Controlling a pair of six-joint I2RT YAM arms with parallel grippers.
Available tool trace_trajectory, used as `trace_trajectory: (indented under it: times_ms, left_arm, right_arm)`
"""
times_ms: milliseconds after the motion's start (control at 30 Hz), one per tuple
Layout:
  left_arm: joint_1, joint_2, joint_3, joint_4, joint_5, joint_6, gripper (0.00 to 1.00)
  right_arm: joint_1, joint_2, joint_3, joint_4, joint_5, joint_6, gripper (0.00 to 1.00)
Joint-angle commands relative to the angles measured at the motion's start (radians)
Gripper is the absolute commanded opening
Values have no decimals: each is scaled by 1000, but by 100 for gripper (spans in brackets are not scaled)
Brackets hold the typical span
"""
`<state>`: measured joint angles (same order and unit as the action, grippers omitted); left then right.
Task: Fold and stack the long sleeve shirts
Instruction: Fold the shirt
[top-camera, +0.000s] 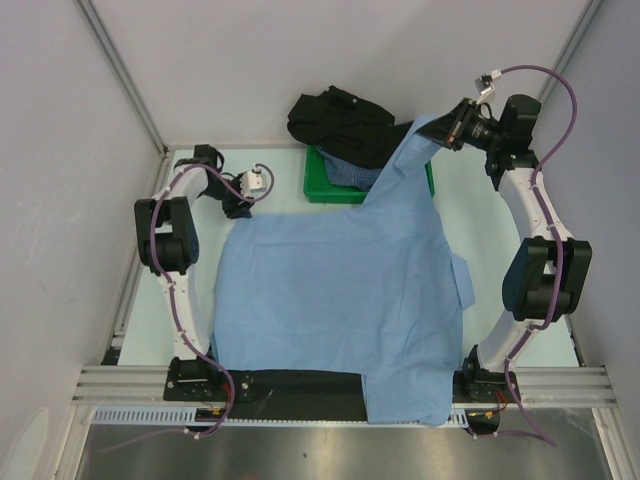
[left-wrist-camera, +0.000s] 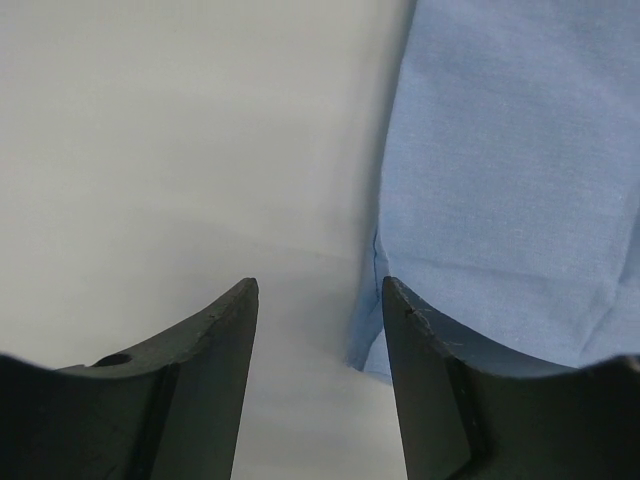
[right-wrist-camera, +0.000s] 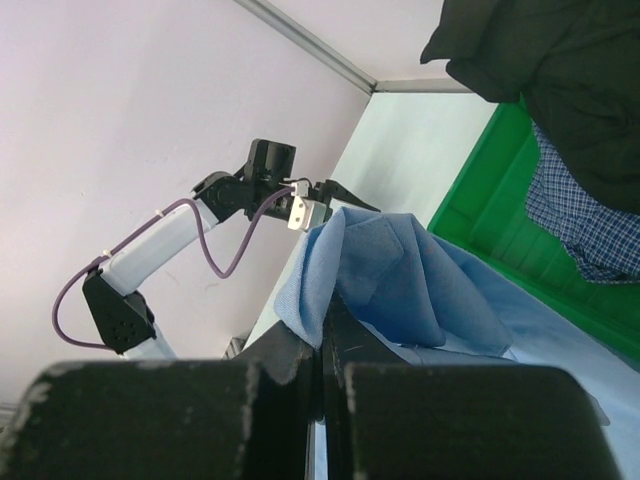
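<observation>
The light blue shirt (top-camera: 340, 290) lies spread over the table, its lower part hanging over the near edge. My right gripper (top-camera: 447, 128) is shut on a corner of it and holds that corner raised at the back right; the pinched cloth (right-wrist-camera: 400, 280) bunches above the closed jaws. My left gripper (top-camera: 243, 208) is open and empty at the shirt's back left corner; the shirt's edge (left-wrist-camera: 500, 180) lies just beside the right finger (left-wrist-camera: 440, 380). The black shirt (top-camera: 335, 122) and the dark-blue checked shirt (top-camera: 350, 173) lie in and over the green tray (top-camera: 320, 185).
The green tray stands at the back middle, partly under the raised blue cloth. Grey walls close in left, back and right. A metal rail (top-camera: 120, 385) runs along the near edge between the arm bases.
</observation>
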<state>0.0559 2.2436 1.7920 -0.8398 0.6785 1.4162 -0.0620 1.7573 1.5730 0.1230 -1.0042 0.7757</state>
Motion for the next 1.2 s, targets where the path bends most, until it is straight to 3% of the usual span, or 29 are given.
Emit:
trace_trajectory:
  times_ms: [0, 367, 400, 433, 533, 633, 800, 867, 1000, 1167]
  left_arm:
    - [5, -65, 37, -47, 76, 44, 58]
    - [-2, 4, 56, -85, 26, 73, 55]
    - [-1, 7, 67, -85, 23, 70, 52]
    - [-1, 8, 70, -85, 20, 66, 40]
    - [-2, -7, 66, -85, 21, 58, 21]
    - [-4, -47, 40, -91, 15, 52, 9]
    - [-4, -114, -26, -102, 4, 67, 0]
    - [-4, -122, -31, -105, 4, 69, 1]
    - [-11, -111, -22, -105, 0, 67, 44]
    - [-28, -39, 17, -105, -30, 70, 49]
  right_arm:
    - [5, -39, 1, 7, -14, -18, 0]
    - [5, -48, -27, 23, -25, 5, 0]
    - [5, -56, -28, 24, -27, 7, 0]
    - [5, -62, -37, 21, -28, 10, 0]
    - [5, -102, -80, 21, -34, 28, 0]
    - [2, -175, -148, 23, -36, 51, 0]
    - [-13, -283, -249, -19, -31, 24, 0]
    - [-15, -311, -284, -37, -30, 10, 0]
    - [-16, -317, -304, -51, -34, 2, 0]
    - [-28, -320, -303, -62, -43, 0, 0]
